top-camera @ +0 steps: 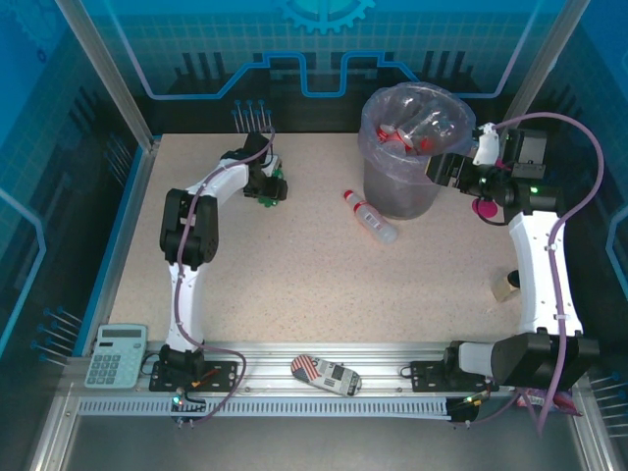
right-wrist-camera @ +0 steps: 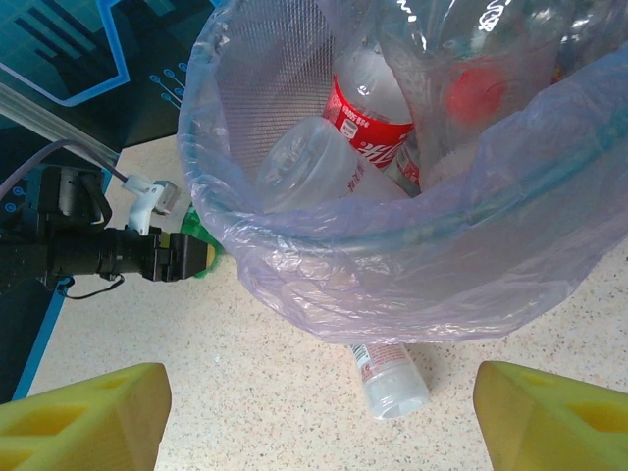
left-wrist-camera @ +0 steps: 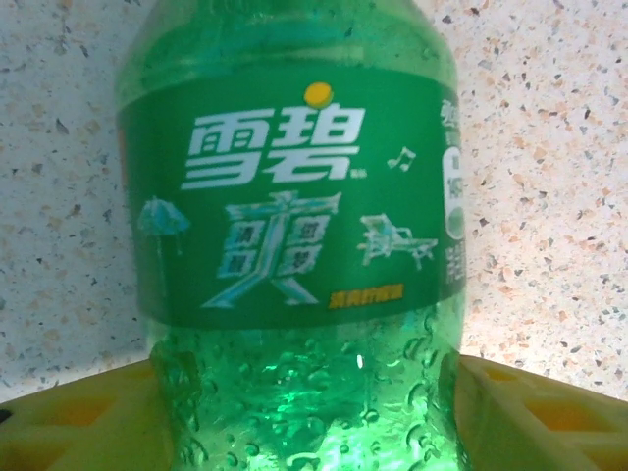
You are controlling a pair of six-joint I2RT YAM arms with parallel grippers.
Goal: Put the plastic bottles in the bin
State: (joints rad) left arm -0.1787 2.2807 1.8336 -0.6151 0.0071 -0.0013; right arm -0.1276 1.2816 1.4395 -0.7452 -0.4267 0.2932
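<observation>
Pinching the green bottle [left-wrist-camera: 294, 245] left of the bin [top-camera: 392, 196], my left gripper [left-wrist-camera: 304, 402] clamps below its label: likely light, squashy, slick; right gripper [right-wrist-camera: 319, 417] gapes wide.

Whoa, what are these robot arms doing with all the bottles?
They are clearing plastic bottles into the bin, a grey bucket lined with a lilac bag. Several bottles already lie inside. The left gripper has a green Sprite bottle between its fingers to the left of the bin; whether it grips yet is unclear. The right gripper hangs open and empty by the bin. One clear bottle with a red cap lies beside the bin.
</observation>
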